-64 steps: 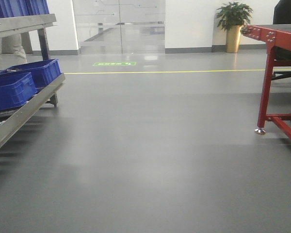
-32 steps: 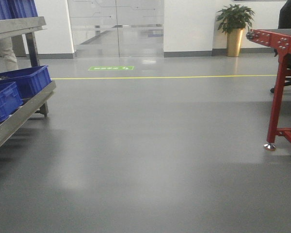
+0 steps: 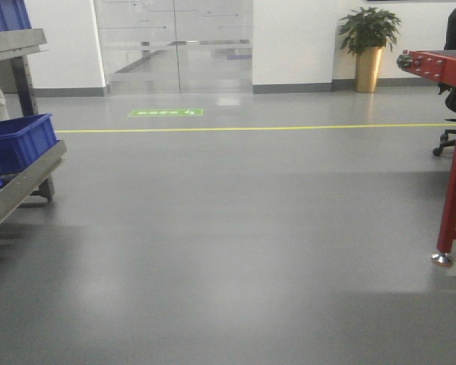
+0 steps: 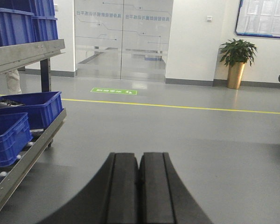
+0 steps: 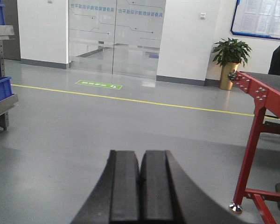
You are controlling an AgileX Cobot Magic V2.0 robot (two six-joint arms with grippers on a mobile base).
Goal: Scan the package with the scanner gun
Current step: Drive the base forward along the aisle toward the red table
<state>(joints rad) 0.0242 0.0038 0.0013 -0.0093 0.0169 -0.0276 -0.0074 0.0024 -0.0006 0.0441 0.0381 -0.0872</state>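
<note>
Search stage, as judged: the black left gripper (image 4: 139, 163) and black right gripper (image 5: 140, 161) were shown with jaws pressed together, empty; package and scanner gun, unseen, needed locating first.

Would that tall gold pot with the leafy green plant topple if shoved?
Possibly: the tall gold pot is narrow, with the leafy green plant spreading wider above, so a high push might tip it. Its shiny side looks slippery. On the smooth grey floor, a low push may just slide it.
</note>
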